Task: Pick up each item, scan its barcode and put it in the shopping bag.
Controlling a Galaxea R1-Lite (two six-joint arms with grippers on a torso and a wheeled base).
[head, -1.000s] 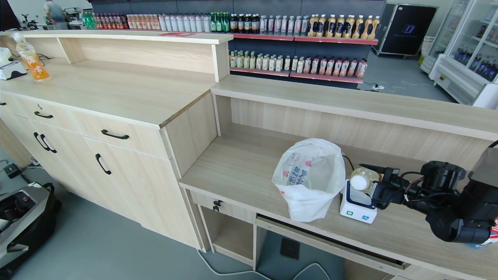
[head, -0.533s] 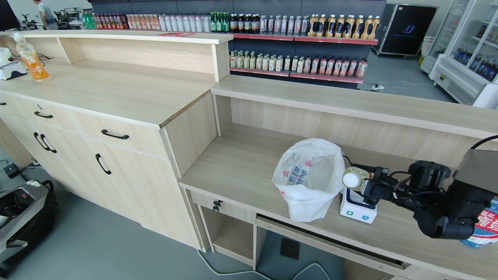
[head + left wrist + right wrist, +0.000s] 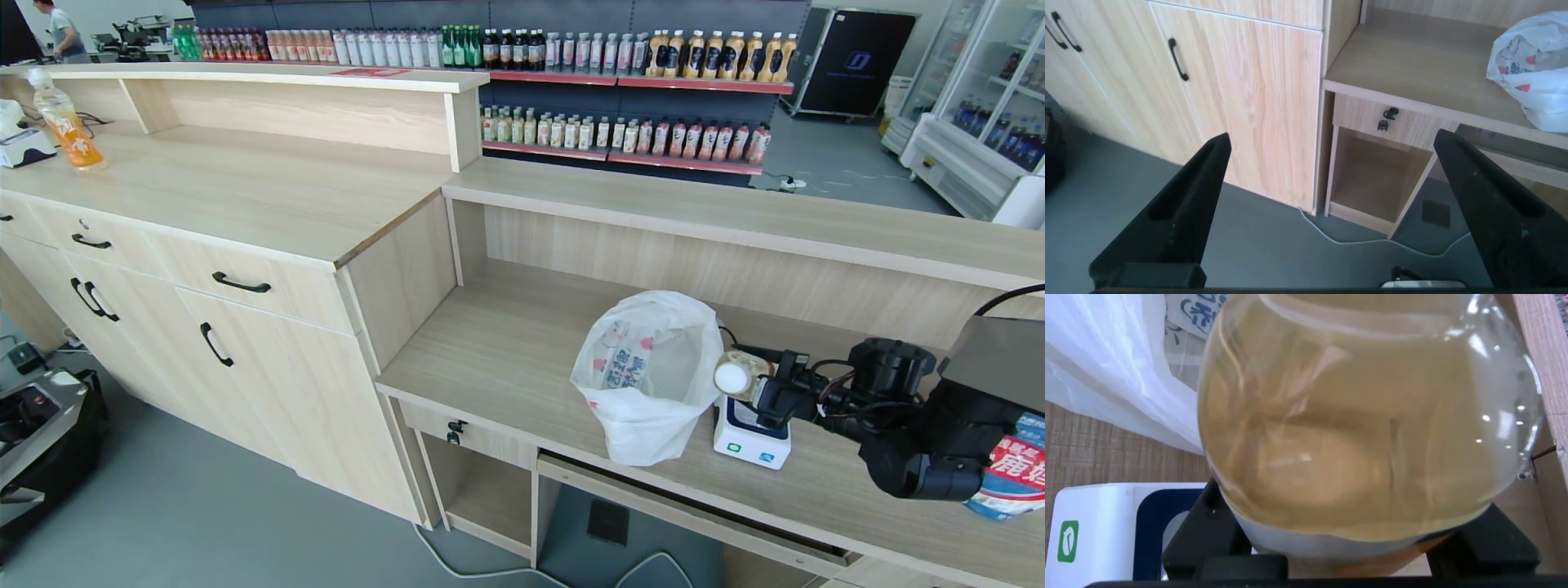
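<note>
Sideways, right claw (image 3: 764, 389) holds bottle (image 3: 737, 374) over scanner (image 3: 749, 439), beside bag (image 3: 645, 412).

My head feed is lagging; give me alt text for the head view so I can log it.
The right gripper holds a bottle sideways over the white scanner, cap pointing at the open shopping bag just beside it on the low counter. A snack pack lies farther right.

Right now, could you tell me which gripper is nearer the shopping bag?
Right. The right gripper holds a bottle beside the shopping bag, above the scanner; the left gripper hangs open over the floor, off the counter.
</note>
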